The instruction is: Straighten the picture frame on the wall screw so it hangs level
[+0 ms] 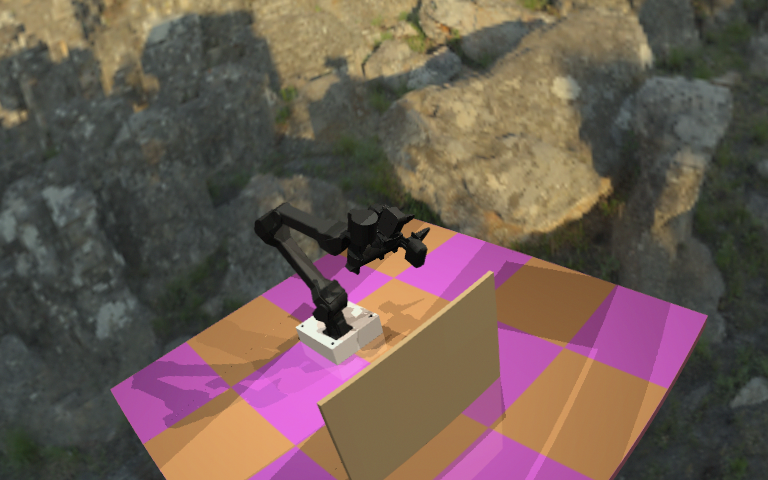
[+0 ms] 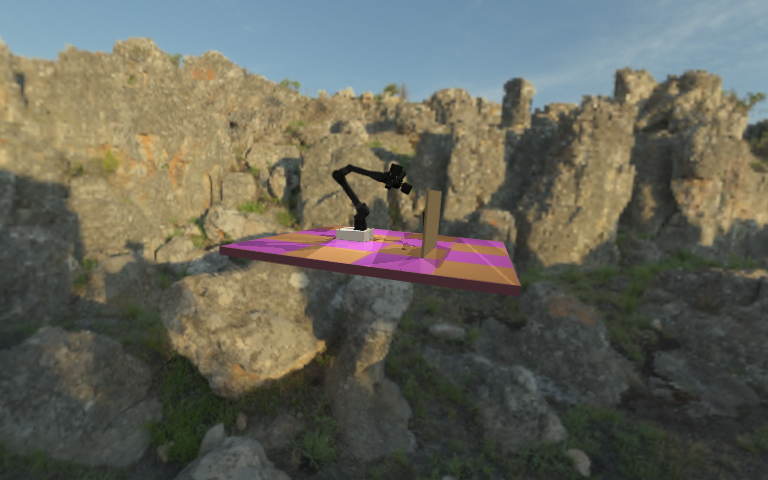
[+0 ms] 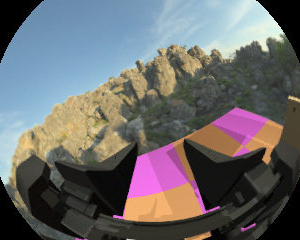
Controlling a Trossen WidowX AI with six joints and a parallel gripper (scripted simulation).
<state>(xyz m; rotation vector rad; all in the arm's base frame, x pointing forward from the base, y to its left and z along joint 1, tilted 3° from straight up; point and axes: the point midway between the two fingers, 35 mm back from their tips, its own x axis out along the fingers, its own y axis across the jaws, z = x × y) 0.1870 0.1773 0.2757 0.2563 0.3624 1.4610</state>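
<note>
The picture frame and its screw do not show in any view. The top view shows only the bare back of the tan wall panel [image 1: 424,368], the exterior view shows the wall panel [image 2: 431,221] edge-on, and its edge sits at the far right of the wrist view [image 3: 298,123]. My gripper [image 1: 419,242] [image 2: 407,187] [image 3: 161,144] is open with nothing between the fingers. It hangs in the air near the height of the wall's top, on the arm's side of the wall and apart from it.
The wall stands upright on a pink and orange checkered table [image 1: 614,356] [image 2: 376,267] [image 3: 157,180]. The arm's white base [image 1: 340,340] [image 2: 354,234] sits on the table close behind the wall. Rocky ground surrounds the table.
</note>
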